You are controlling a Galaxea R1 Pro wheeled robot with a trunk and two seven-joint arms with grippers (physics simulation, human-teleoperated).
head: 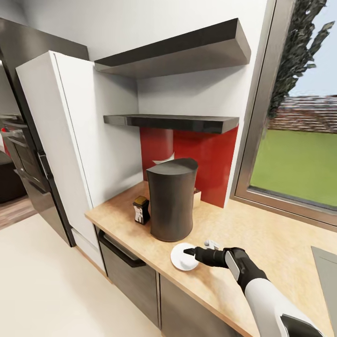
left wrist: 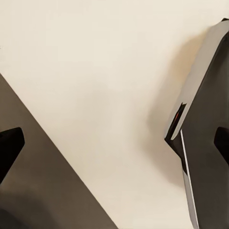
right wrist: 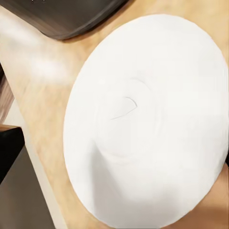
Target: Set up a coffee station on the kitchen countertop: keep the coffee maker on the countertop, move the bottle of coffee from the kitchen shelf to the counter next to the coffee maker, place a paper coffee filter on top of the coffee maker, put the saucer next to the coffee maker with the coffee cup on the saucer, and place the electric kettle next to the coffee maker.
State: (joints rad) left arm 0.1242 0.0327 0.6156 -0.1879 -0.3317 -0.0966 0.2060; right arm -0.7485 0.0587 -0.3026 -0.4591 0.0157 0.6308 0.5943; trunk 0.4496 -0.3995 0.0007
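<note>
The right pincer [head: 189,252] is hovering over the saucer [head: 180,260], fingers apart. The saucer is lying on the worktop [head: 262,243], just near of the coffee maker [head: 171,199]; the bottle [head: 141,209] is standing left of it.

Bright, soft-shadowed daylight; wide-angle distortion.

No readable text, brand or number anywhere, bottle of coffee [head: 141,209] at nine o'clock of the coffee maker [head: 171,199] bears a label too small to read
</note>
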